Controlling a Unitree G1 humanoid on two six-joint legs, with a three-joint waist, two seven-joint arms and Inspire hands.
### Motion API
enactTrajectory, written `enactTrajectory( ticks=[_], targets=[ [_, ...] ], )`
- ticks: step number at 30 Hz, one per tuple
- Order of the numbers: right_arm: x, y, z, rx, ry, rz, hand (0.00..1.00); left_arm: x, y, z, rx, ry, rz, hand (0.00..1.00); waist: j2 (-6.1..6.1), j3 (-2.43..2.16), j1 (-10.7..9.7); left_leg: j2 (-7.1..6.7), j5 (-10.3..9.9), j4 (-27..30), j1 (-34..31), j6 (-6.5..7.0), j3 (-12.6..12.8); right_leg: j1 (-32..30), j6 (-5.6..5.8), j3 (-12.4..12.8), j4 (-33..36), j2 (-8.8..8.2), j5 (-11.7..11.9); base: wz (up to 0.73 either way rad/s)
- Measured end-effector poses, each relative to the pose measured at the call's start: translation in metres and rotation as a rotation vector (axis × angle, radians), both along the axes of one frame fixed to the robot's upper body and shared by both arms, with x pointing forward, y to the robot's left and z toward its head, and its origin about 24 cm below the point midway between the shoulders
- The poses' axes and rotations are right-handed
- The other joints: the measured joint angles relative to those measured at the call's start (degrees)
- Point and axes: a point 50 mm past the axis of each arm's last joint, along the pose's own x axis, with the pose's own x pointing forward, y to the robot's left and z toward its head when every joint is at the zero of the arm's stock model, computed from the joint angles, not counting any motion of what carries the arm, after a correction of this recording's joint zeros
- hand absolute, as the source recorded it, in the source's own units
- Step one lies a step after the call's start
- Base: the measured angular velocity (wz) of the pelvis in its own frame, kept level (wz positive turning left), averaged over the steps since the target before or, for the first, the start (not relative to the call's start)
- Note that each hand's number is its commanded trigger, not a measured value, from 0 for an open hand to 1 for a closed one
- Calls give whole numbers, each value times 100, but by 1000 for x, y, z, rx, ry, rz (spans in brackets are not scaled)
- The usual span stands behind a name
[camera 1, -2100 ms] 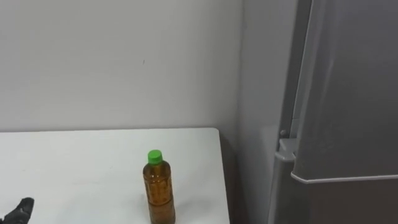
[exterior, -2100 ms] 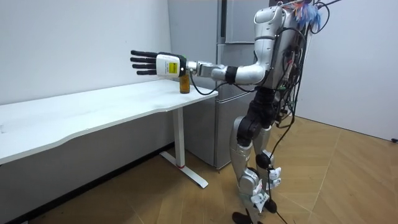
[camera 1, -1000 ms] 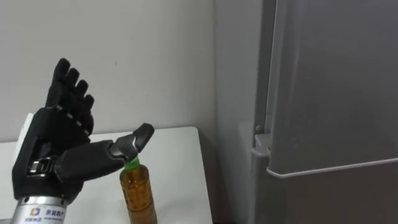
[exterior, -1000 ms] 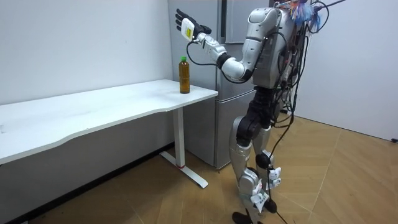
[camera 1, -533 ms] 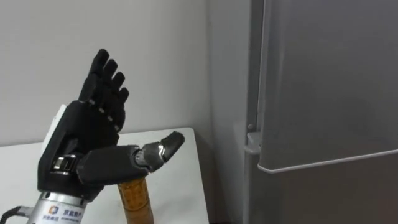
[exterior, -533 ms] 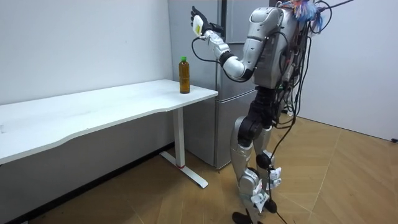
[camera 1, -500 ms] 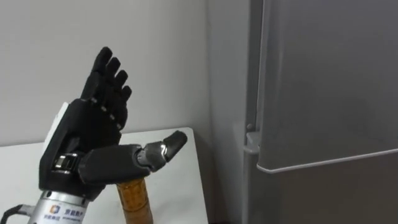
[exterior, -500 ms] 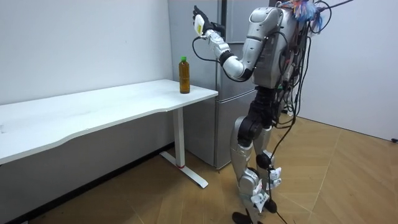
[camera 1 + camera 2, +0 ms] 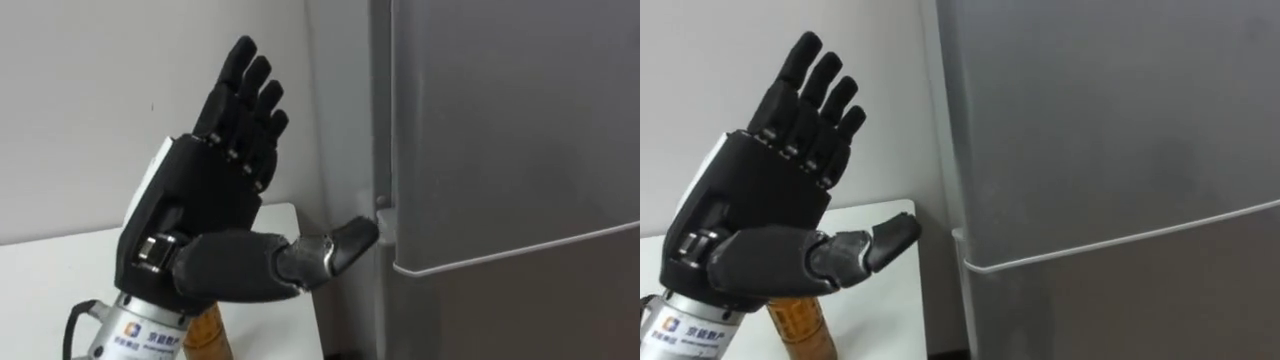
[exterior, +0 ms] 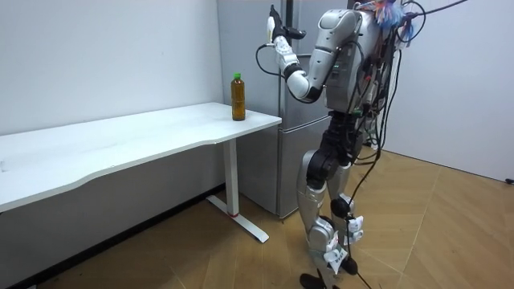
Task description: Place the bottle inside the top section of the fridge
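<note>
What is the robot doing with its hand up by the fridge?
The robot stands by the fridge with its left hand raised and open, thumb near the edge of the shut upper door. The bottle stands on the white table beside it, not picked up yet.

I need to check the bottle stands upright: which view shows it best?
The room view: the bottle stands whole and upright near the end of the table, green cap on. In both eye views the open left hand covers it, leaving a strip of its amber body at the bottom edge.
</note>
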Motion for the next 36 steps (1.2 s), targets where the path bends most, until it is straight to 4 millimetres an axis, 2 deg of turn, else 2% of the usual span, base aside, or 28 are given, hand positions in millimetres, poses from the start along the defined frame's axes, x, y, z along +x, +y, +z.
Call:
enactTrajectory(
  ticks=[5, 9, 13, 20, 26, 27, 29, 36],
  targets=[
    [0, 1, 0, 2, 0, 13, 0, -3, -5, 5, 17, -37, -43, 0, -40, -19, -9, -6, 0, -1, -7, 0, 6, 4, 2, 113, -64, 14, -3, -1],
    [2, 1, 0, 6, -1, 38, 0, -9, -21, 6, 41, -61, -145, 0, -62, -33, -26, -5, 0, -5, -7, 0, 0, 60, 2, 121, -65, 15, -1, 3],
    [3, 0, 1, 0, -2, 57, 0, -13, -35, 3, 66, -65, -231, 0, -52, -36, -57, 2, 0, -6, -11, -1, 28, 55, 0, 120, -67, 18, 0, 1],
    [6, 0, 1, -5, -2, 75, 0, -15, -41, 2, 64, -57, -274, 0, 0, -55, -115, 0, 0, -6, -17, -1, 28, 54, -1, 103, -65, 14, 1, 1],
    [9, -2, 2, -16, 2, 99, 0, -16, -45, -1, 66, -47, -299, 0, -4, -29, -125, -2, 0, 2, -3, 0, 31, 98, 0, 97, -55, 10, 2, 5],
    [9, -2, 2, -18, 3, 111, 0, -16, -47, -2, 56, -35, -313, 20, -6, -28, -125, -1, 0, 4, 1, 1, 31, 108, 0, 97, -55, 11, 2, 7],
    [12, -2, 2, -25, 2, 130, 0, -14, -48, -4, 42, -21, -328, 100, -9, -27, -125, -1, 2, 12, 6, 3, 31, 106, -2, 111, -55, 12, 3, 4],
    [15, -1, 2, -34, 4, 163, 0, -8, -47, -11, -14, 8, -326, 100, -63, 4, -110, -3, 2, 41, -3, 4, 32, 106, -4, 122, -70, 12, 4, 3]
  ],
)
